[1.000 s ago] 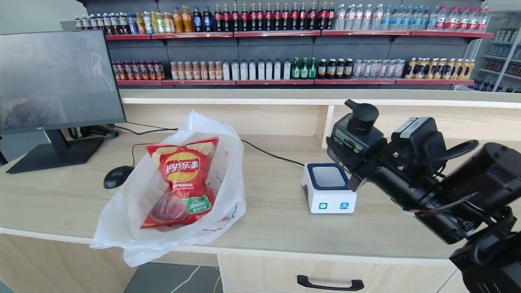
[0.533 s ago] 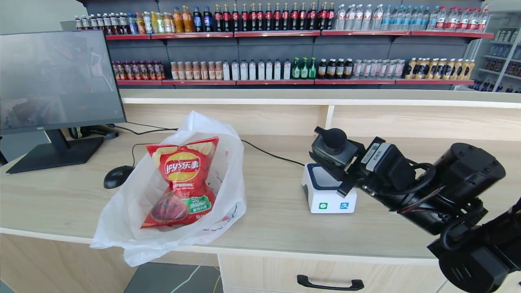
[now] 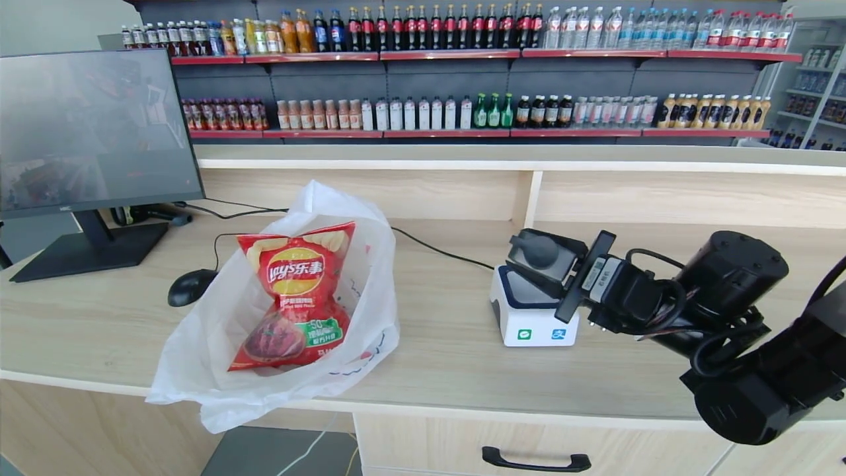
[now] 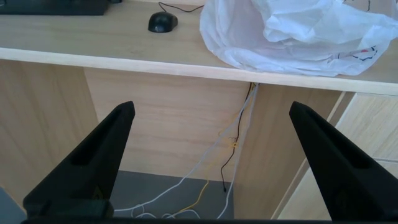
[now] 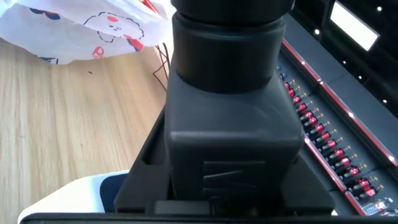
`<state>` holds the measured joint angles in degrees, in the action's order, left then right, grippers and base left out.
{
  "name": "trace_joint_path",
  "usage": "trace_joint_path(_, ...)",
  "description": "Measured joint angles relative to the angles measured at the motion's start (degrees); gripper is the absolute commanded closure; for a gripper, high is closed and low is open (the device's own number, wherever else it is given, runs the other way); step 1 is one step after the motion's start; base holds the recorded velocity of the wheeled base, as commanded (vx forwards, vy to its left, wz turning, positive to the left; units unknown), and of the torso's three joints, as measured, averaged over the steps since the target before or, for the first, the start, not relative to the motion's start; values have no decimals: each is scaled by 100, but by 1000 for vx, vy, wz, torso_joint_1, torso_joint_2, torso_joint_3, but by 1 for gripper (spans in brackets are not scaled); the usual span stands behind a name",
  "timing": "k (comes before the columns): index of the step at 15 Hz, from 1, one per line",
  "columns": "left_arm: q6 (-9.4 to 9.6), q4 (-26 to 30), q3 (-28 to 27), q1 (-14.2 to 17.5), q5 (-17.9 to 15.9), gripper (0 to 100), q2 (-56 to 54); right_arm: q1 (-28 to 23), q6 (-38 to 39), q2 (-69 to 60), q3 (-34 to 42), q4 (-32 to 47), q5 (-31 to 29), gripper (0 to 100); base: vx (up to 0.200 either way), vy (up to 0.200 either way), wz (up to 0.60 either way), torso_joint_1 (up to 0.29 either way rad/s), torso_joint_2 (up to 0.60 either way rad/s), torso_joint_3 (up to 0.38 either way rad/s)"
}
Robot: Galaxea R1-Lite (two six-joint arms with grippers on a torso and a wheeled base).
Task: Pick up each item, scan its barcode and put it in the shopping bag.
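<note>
A black bottle [image 3: 543, 256] with a round cap lies tilted just above the top of the white scanner [image 3: 532, 320], cap pointing towards the shopping bag. My right gripper [image 3: 581, 281] is shut on it from the right. In the right wrist view the black bottle [image 5: 230, 124] stands close over the scanner [image 5: 74, 196]. The white shopping bag [image 3: 373, 277] lies open on the counter to the left, with a red bag of chips [image 3: 297, 291] inside. My left gripper [image 4: 211, 162] hangs open in front of the counter, below its edge, under the bag [image 4: 298, 31].
A monitor [image 3: 92, 132] and a black mouse [image 3: 190, 286] sit at the counter's left. A cable [image 3: 436, 250] runs behind the bag to the scanner. A raised ledge [image 3: 529, 168] bounds the back. A drawer handle [image 3: 535, 459] is below the front edge.
My right arm has come down and left, carrying the black bottle from above the scanner's right side to just over its top, tipping it flatter. The bag and chips have stayed put.
</note>
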<state>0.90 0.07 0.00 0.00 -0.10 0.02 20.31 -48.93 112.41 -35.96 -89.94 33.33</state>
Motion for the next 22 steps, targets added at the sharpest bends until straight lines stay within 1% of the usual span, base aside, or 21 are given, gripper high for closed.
trace_joint_path(5,16,-7,0,0,0,0,0,-20,-143,178,-26,0,123,100,0,0,0,0,0,0)
trace_joint_path(7,18,-12,0,0,0,0,0,-48,-148,269,-41,0,340,100,0,0,0,0,0,0)
trace_joint_path(12,27,-7,0,0,0,0,0,-218,-195,366,-69,0,639,100,0,0,0,0,0,0)
trace_joint_path(22,16,-7,0,0,0,0,0,-267,-202,418,-100,0,655,100,0,0,0,0,0,0)
